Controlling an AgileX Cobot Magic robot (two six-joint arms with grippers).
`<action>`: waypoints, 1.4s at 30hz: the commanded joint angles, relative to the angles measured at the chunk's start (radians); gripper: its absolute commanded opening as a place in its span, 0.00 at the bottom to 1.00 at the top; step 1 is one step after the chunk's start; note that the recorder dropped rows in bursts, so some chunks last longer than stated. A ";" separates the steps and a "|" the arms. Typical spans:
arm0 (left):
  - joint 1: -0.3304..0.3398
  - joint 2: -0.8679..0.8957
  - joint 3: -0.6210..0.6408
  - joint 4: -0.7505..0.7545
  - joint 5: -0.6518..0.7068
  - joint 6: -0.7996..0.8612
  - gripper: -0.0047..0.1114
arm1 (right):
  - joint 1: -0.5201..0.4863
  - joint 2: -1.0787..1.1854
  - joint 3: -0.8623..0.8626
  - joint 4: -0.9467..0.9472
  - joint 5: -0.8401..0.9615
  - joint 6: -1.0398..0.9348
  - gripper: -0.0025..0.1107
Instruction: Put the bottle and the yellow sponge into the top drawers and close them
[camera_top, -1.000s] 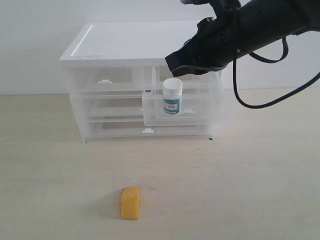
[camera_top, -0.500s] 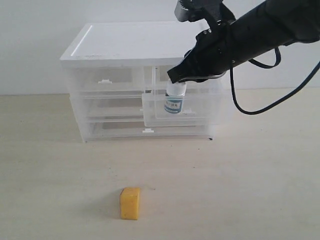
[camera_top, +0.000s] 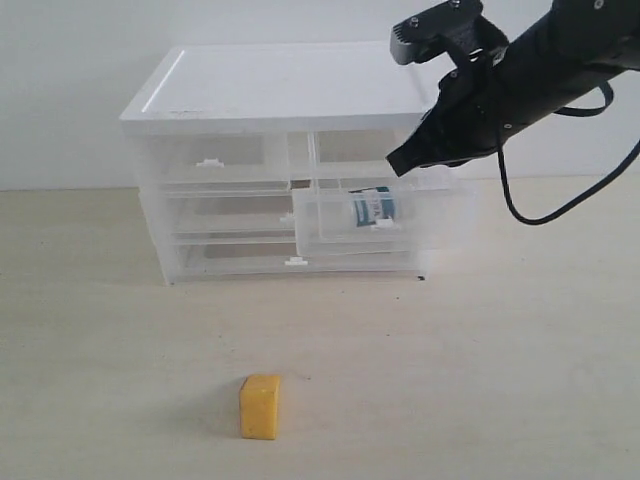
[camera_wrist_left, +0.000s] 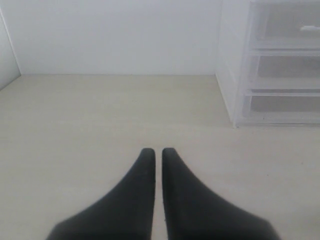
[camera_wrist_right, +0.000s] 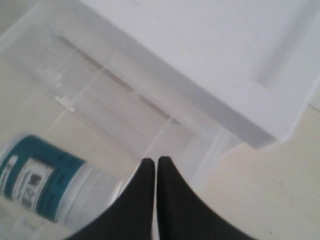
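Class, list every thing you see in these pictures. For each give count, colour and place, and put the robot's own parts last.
cabinet: one, white top, at the back of the table
left top drawer: one, clear, shut
right top drawer: one, clear, open
bottle: one, white with teal label, lying on its side in the right top drawer
sponge: one, yellow, on the table in front of the cabinet, apart from it
full-width drawers: two, clear, below the top ones
table: one, pale beige
cable: one, black, hanging from the right arm
left gripper: one, black, shut, over bare table
right gripper: one, black, shut, above the open drawer
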 joint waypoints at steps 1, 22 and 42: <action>0.004 -0.004 0.004 -0.004 -0.003 0.003 0.08 | -0.040 -0.039 0.001 -0.019 -0.007 0.025 0.02; 0.004 -0.004 0.004 -0.004 -0.003 0.003 0.08 | 0.124 -0.193 0.001 -0.707 0.237 0.910 0.02; 0.004 -0.004 0.004 -0.004 -0.003 0.003 0.08 | 0.274 -0.220 0.001 -0.184 0.543 -0.220 0.02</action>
